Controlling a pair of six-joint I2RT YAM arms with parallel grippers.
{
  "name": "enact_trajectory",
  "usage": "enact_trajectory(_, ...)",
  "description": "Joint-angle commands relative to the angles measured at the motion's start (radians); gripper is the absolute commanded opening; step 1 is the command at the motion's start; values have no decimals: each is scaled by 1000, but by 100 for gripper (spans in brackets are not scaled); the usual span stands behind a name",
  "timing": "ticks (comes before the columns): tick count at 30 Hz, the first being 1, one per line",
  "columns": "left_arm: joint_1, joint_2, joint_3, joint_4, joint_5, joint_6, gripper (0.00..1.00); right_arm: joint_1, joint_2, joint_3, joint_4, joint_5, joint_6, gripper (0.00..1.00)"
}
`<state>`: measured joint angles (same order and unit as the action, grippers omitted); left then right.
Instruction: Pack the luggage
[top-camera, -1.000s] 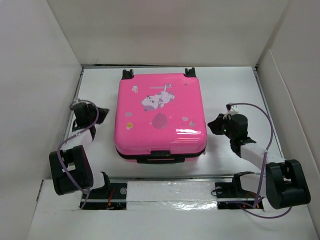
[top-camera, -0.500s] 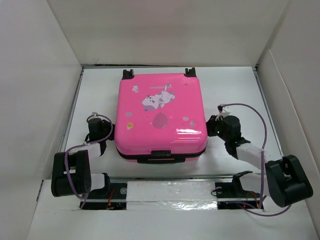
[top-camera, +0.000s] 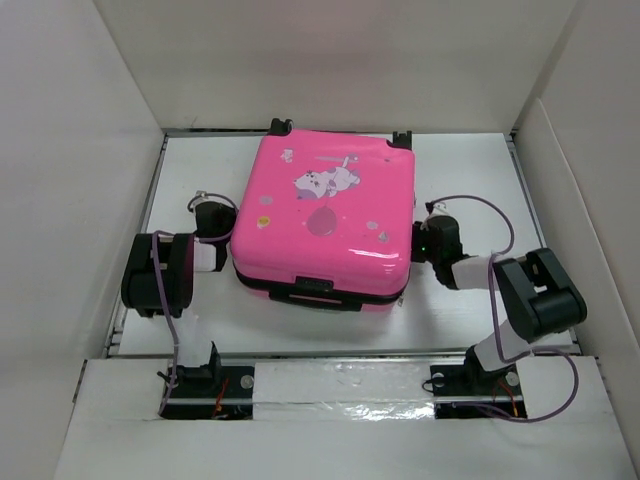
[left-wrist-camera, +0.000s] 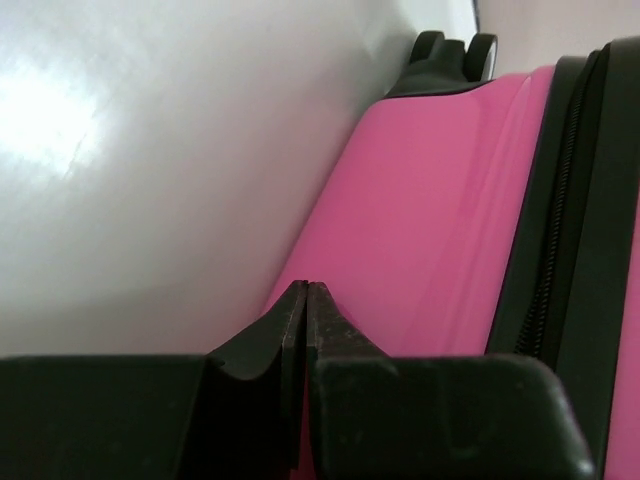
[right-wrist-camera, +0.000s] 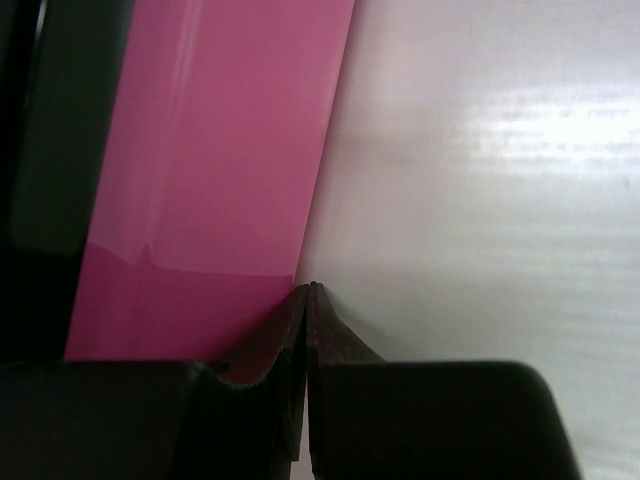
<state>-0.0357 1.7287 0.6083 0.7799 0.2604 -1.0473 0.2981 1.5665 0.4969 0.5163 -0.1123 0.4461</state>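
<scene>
The pink suitcase (top-camera: 325, 220) lies closed and flat in the middle of the white table, turned a little clockwise, its black wheels (top-camera: 281, 126) at the far side and its handle at the near side. My left gripper (top-camera: 226, 228) is shut and empty, its tips pressed against the suitcase's left side (left-wrist-camera: 420, 220). My right gripper (top-camera: 418, 240) is shut and empty, its tips at the suitcase's right side (right-wrist-camera: 220, 140) where it meets the table.
White walls enclose the table (top-camera: 480, 180) on the left, back and right. A raised white ledge (top-camera: 340, 385) runs along the near edge by the arm bases.
Both arms have closed in on the suitcase's sides. The suitcase has shifted towards the back and right and turned slightly clockwise.
</scene>
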Motion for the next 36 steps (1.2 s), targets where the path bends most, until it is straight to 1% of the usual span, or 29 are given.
enact_trajectory(1,-92,41,108,194,195,-117,0,18,33,201,226,-234,77,7)
enact_trajectory(3,-101,75,123,219,200,-135,0,6,78,270,225,-251,88,7)
enact_trajectory(4,-101,83,125,240,201,-143,0,-5,89,288,225,-279,95,7)
enact_trajectory(8,-101,98,110,260,194,-151,0,-16,135,357,217,-302,100,8)
enact_trajectory(11,-55,100,97,256,189,-151,1,-28,158,390,203,-319,97,8)
enact_trajectory(13,-17,97,93,240,172,-160,11,-42,145,384,200,-320,97,9)
enact_trajectory(14,35,95,96,234,172,-169,27,-69,135,359,199,-317,98,9)
enact_trajectory(15,61,91,90,236,178,-199,36,-82,121,341,197,-311,100,10)
enact_trajectory(16,85,78,82,263,180,-221,43,-92,104,321,197,-306,105,12)
enact_trajectory(17,115,36,73,280,180,-239,53,-112,64,272,200,-293,106,12)
enact_trajectory(18,125,7,73,277,174,-246,56,-122,44,243,212,-287,111,12)
enact_trajectory(19,125,-33,97,201,159,-222,57,-131,-4,215,218,-276,117,12)
enact_trajectory(20,125,-128,117,149,136,-194,57,-140,-31,185,223,-270,120,12)
enact_trajectory(21,125,-185,129,92,70,-165,57,-149,-60,122,232,-265,120,12)
enact_trajectory(22,125,-248,151,-12,30,-133,56,-165,-91,91,232,-253,117,12)
enact_trajectory(23,114,-371,157,-60,-14,-75,55,-174,-158,59,231,-247,117,12)
enact_trajectory(24,93,-430,157,-98,-57,-47,53,-174,-193,27,229,-245,117,12)
enact_trajectory(25,76,-496,150,-164,-149,-19,49,-188,-233,-42,228,-234,115,11)
enact_trajectory(26,63,-614,140,-189,-182,22,37,-188,-274,-76,222,-224,114,10)
enact_trajectory(27,45,-665,124,-203,-203,36,29,-188,-369,-105,182,-213,105,7)
enact_trajectory(28,21,-722,73,-214,-216,46,22,-179,-422,-157,154,-193,89,0)
enact_trajectory(29,8,-820,42,-220,-216,58,9,-169,-478,-179,119,-179,80,0)
enact_trajectory(30,-4,-863,9,-222,-211,61,3,-160,-602,-198,34,-164,68,0)
enact_trajectory(31,-4,-908,-54,-220,-170,70,0,-148,-672,-211,-25,-127,36,0)
enact_trajectory(32,-13,-976,-83,-229,-139,81,0,-117,-745,-221,-98,-109,19,0)
enact_trajectory(33,-13,-1007,-103,-249,-116,111,0,-99,-822,-219,-254,-86,5,0)
enact_trajectory(34,-13,-1043,-126,-302,-74,142,0,-79,-979,-218,-325,-35,-16,0)
enact_trajectory(35,-13,-1116,-134,-329,-52,173,0,-38,-1058,-216,-401,-5,-20,0)
enact_trajectory(36,-13,-1156,-142,-349,-30,194,0,-18,-1135,-213,-471,22,-21,0)
